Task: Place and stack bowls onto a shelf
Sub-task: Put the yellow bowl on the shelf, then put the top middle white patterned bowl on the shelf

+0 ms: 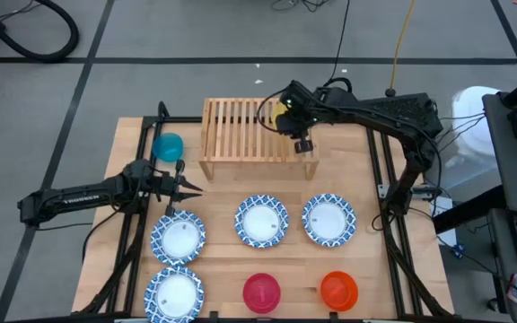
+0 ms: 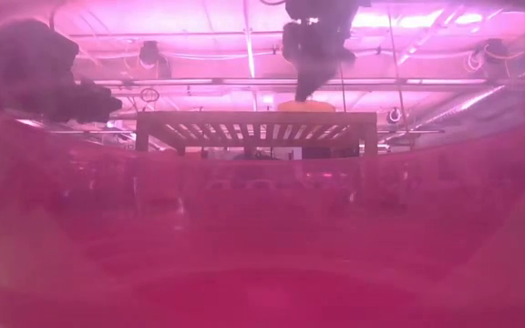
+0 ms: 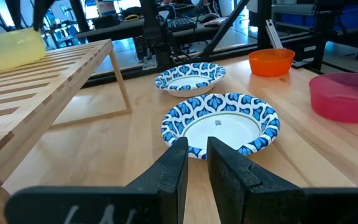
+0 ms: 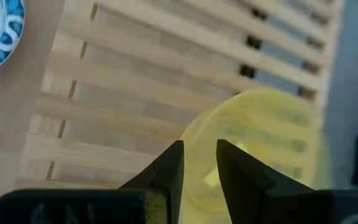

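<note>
Yellow bowl [image 4: 253, 149] sits on the slatted shelf [image 1: 240, 135], towards its right end, and the right claw [image 4: 199, 155] hangs just above the bowl's rim, fingers a little apart and gripping nothing. Left claw [image 3: 196, 163] waits low over the tabletop [image 1: 214, 193] beside a blue-rimmed dish [image 3: 219, 121], its fingers a narrow gap apart, empty too. These bowls look light, thin and slick; a pinch across the rim seems the best hold.
</note>
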Robot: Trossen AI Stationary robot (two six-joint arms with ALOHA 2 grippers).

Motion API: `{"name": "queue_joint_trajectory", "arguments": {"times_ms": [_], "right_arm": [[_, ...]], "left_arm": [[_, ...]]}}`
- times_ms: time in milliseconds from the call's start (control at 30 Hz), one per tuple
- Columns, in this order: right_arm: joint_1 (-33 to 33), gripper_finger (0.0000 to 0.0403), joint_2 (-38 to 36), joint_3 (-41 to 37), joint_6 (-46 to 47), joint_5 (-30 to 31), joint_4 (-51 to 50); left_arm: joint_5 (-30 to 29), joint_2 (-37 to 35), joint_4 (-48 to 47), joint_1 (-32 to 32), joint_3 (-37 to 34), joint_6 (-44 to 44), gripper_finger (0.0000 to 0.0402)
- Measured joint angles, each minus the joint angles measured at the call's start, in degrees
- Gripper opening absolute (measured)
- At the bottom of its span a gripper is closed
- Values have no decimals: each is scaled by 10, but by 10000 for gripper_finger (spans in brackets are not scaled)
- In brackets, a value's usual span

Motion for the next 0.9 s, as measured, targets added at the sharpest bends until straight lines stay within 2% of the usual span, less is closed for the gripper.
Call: {"name": "queue_joint_trajectory", "arguments": {"times_ms": [300,367,467,533,633,833,900], "right_arm": [[25,89,-88,0,-13,-2,36],[30,89,-111,0,-2,-2,35],[34,89,-142,0,25,-2,35],[35,89,-160,0,38,-2,31],[35,89,-181,0,60,-2,19],[35,89,-209,0,96,-2,7],[35,89,-216,0,107,-2,-8]], "left_arm": [[-1,0,33,0,0,-12,67],[-7,0,63,1,0,-61,67],[-33,0,74,1,2,-195,67],[-34,0,46,1,16,-245,67],[-33,0,-19,0,59,-254,67],[-32,10,-235,0,226,-218,67],[-31,18,-257,0,276,-249,67]]}}
